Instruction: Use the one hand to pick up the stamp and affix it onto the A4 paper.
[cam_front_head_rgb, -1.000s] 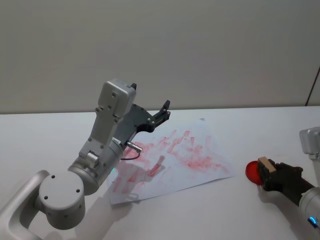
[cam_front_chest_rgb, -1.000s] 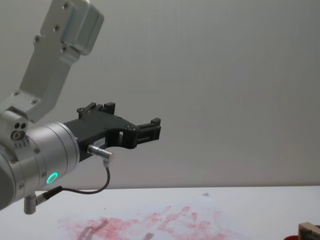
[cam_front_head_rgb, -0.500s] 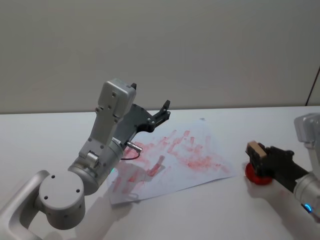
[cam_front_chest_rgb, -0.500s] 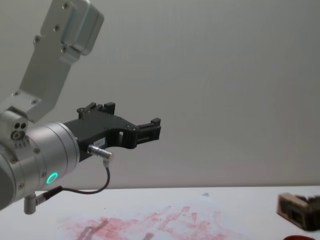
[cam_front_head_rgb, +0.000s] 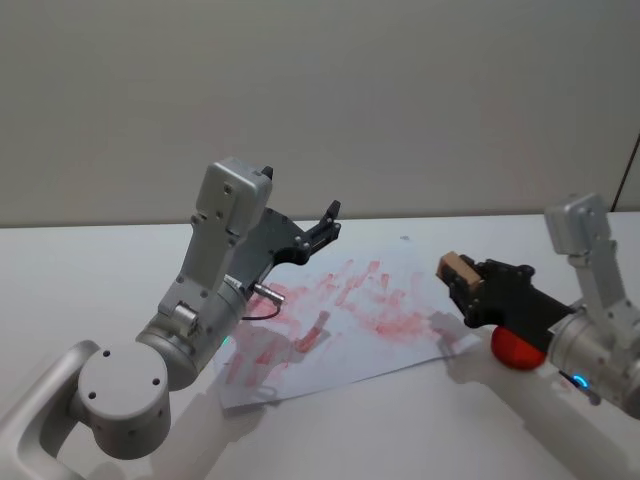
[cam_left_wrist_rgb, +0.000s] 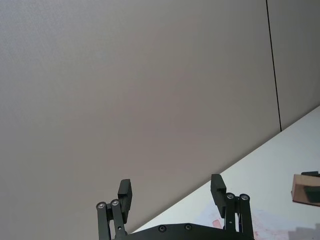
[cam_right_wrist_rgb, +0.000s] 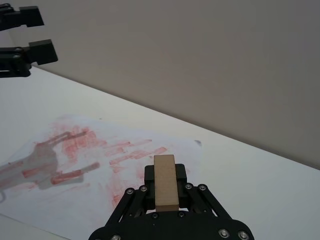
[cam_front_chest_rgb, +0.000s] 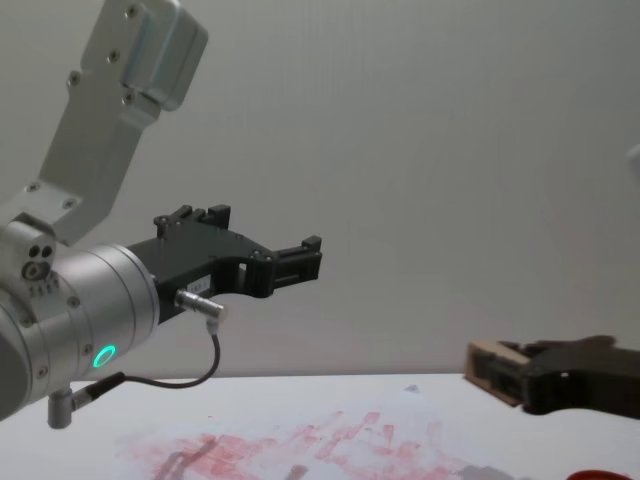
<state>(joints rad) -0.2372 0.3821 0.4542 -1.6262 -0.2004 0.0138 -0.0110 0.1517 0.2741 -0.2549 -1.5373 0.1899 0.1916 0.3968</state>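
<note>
the left gripper hangs raised above the far left part of the a4 paper, jaws wide apart and empty, apparently out of the way. the sheet lies flat, smeared red. over its right edge the right gripper hovers, clamped on the stamp, held clear of the sheet, probably to avoid smudging. a red pad sits just right.

Silver-grey arms; black left hand; teal ring light; dark cable
</note>
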